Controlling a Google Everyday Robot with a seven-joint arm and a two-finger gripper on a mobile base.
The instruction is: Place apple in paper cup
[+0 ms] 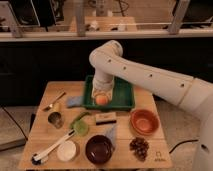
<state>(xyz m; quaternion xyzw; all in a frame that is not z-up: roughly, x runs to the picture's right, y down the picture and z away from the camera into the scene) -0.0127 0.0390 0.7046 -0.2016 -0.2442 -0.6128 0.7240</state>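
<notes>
Apple (102,100) is at the green tray (127,99) at the back of the bench (44,96). We see the hand (101,93) over the tray, right on top of the apple and touching or almost touching it. We cannot tell whether the hand grips the apple or only rests over it, since the picture is too blurred there. The white arm (150,80) sweeps in from the right and bends down over the tray. The cup (66,150) stands upright at the front left of the bench, well apart from the tray. A brush (49,149) lies just to its left and a dark bowl (98,149) just to its right. An orange bowl (144,121) sits on the right side, and a metal can (55,119) on the left.
</notes>
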